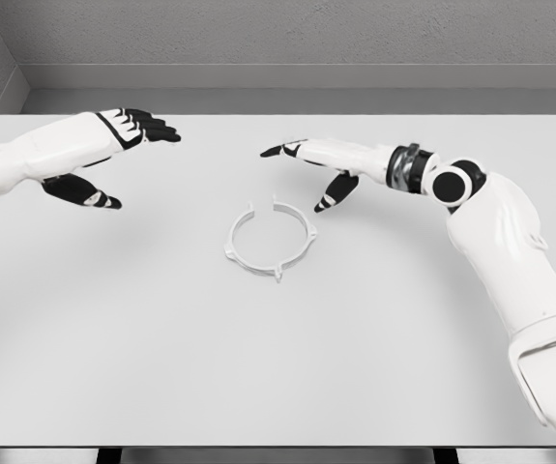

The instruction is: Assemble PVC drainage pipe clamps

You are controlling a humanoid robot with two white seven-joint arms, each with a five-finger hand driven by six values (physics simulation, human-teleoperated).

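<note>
The white pipe clamp [269, 241] lies flat near the middle of the white table [113, 348], a thin ring with a gap in its rim up at twelve o'clock and small tabs sticking out around the edge. Nothing touches it: bare tabletop all round, and wide open surface from three through nine o'clock down to the near edge.

The right hand [321, 164] hovers at about one o'clock from the ring, arm coming in from the right, fingers stretched out and pointing left, thumb hanging down toward the table. It holds nothing, and a clear strip of table shows between its thumb tip and the ring.

The left hand [113, 155] sits out at ten o'clock, well apart from the clamp, fingers extended and pointing right, thumb dropped below the palm, empty too.

Both hands sit over the far half of the table, short of the back edge and the grey wall [287, 39] behind it.
</note>
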